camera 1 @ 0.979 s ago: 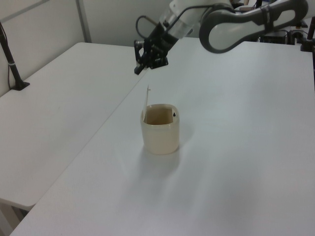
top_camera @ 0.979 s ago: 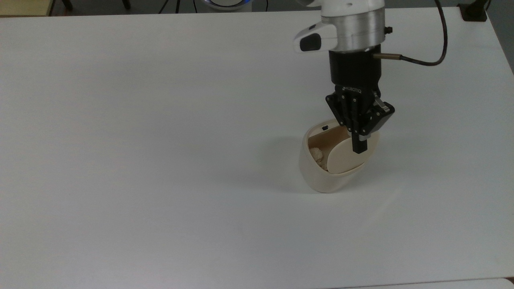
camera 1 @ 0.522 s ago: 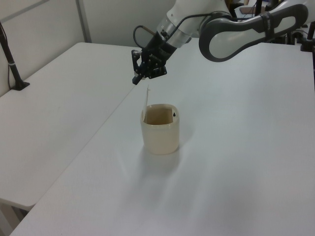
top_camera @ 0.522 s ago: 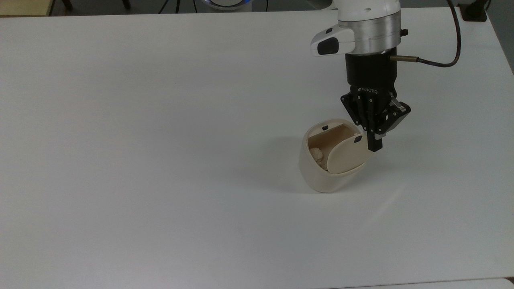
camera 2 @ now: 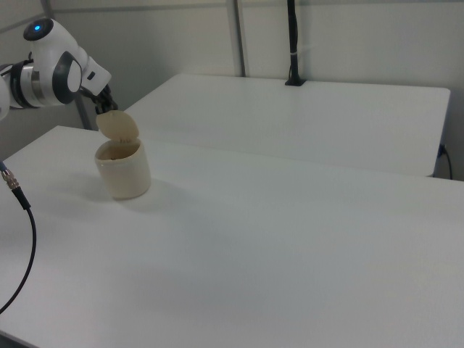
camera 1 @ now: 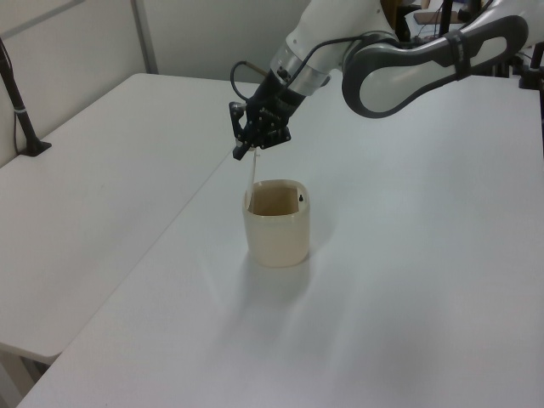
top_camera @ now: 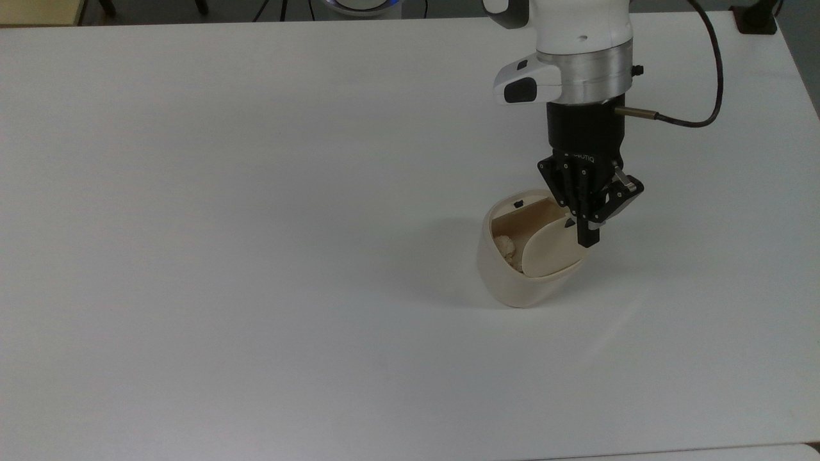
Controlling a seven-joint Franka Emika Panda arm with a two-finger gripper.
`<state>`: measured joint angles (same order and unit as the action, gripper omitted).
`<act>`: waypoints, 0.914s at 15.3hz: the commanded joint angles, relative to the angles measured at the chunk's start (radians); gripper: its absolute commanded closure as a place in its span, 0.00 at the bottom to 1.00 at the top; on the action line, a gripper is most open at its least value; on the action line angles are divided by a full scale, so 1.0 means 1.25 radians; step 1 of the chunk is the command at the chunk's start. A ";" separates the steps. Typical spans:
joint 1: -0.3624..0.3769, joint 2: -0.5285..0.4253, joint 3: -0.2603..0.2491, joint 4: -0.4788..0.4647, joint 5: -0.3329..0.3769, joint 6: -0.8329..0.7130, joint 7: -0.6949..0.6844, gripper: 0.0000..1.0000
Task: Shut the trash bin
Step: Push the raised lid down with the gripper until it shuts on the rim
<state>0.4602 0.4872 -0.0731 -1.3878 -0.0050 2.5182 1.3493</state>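
One cream tapered trash bin, flat lid upright

Robotics lab or test room, not a home. Large plain white table as workspace, a second white table pushed alongside it. Franka-style white and grey robot arm reaching over the tabletop, black cable looping from its wrist. Black camera or mount pole clamped at a table edge, another clamp post in the left view. Bare pale partition walls behind.
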 commanded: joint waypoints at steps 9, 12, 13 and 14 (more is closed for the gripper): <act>-0.002 -0.057 0.004 -0.095 -0.035 -0.144 -0.006 1.00; -0.004 -0.067 0.004 -0.119 -0.035 -0.161 -0.014 1.00; -0.004 -0.066 0.004 -0.122 -0.035 -0.171 -0.015 1.00; -0.006 -0.066 0.004 -0.122 -0.035 -0.188 -0.025 1.00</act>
<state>0.4593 0.4491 -0.0728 -1.4847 -0.0336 2.3285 1.3435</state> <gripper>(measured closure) 0.991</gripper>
